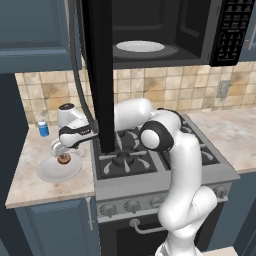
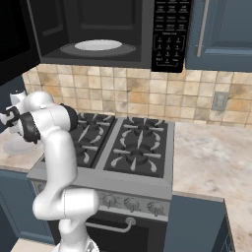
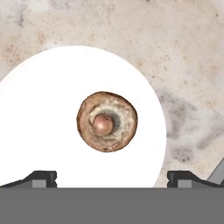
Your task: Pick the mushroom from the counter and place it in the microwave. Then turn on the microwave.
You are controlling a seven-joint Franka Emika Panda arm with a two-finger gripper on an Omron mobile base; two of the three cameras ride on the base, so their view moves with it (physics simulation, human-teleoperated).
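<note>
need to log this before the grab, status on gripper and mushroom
Gripper open, poised over the mushroom, not touching. Mushroom sits on the white plate on the counter. Microwave door open. Nothing in the way.

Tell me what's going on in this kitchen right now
The robot arm is reaching down over the counter left of the stove, its open gripper hovering just above the mushroom, which sits on a white plate. Nothing is grasped yet. The microwave above the stove has its door open, waiting for the mushroom.
</note>
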